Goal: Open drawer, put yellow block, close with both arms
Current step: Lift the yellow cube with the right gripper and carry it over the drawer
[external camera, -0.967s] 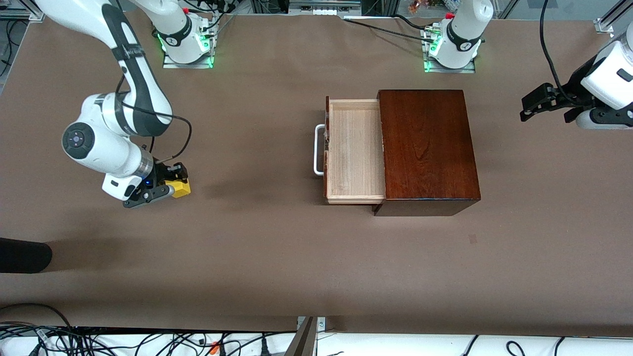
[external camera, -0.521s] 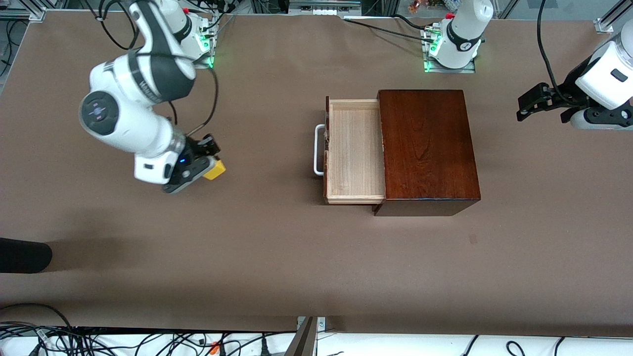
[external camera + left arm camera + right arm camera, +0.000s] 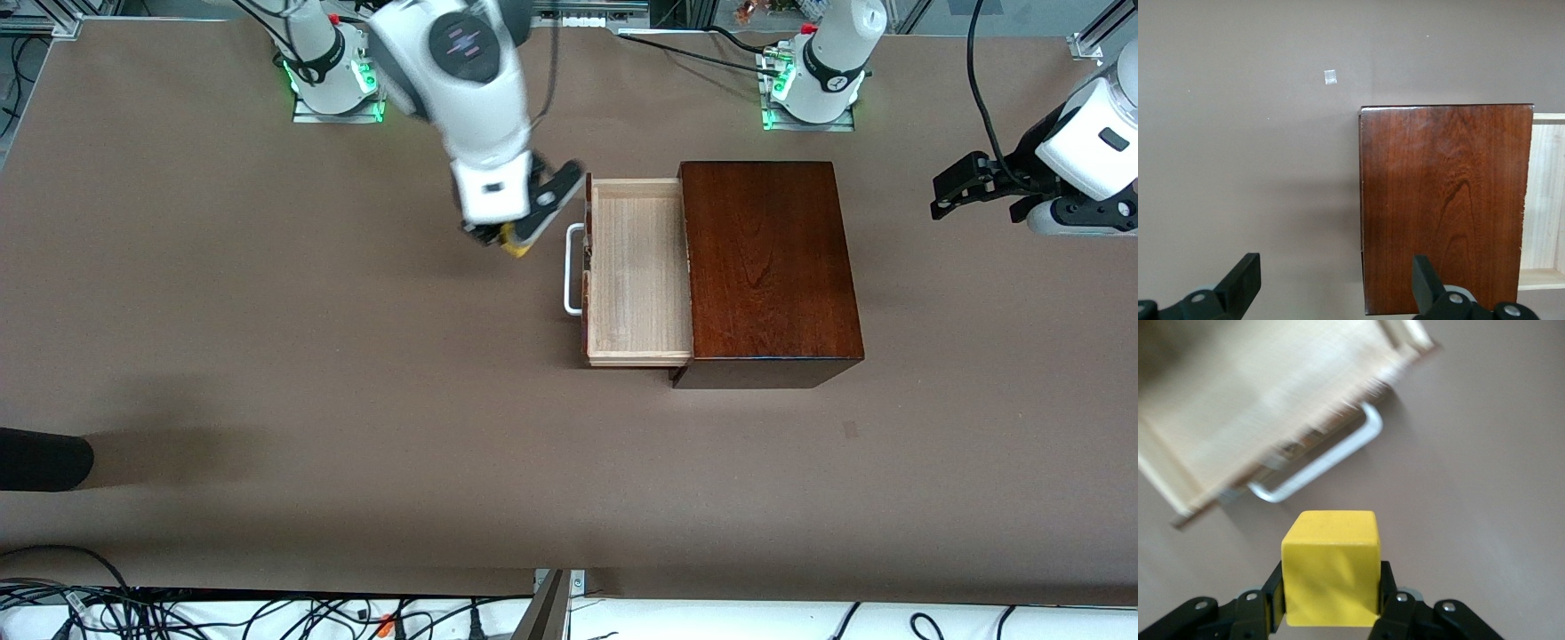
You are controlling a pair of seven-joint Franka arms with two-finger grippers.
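1. Between my right gripper's fingers sits the yellow block, clamped on two of its sides, its top face bare in my right wrist view.
2. From the front camera only a yellow sliver of the block shows under my right gripper, which is up in the air over bare table just beside the drawer's white handle, on the side toward the right arm's end.
3. Past the block in my right wrist view lies that handle, and after it the pale wooden tray of the drawer.
4. The drawer stands pulled out of the mahogany box, its pale floor bare, its front facing the right arm's end of the table.
5. My left gripper waits in the air over the table toward the left arm's end, well apart from the box.
6. Its fingers are spread wide with nothing between them; in my left wrist view the box and a strip of the tray lie below them, and a small pale mark shows on the table.
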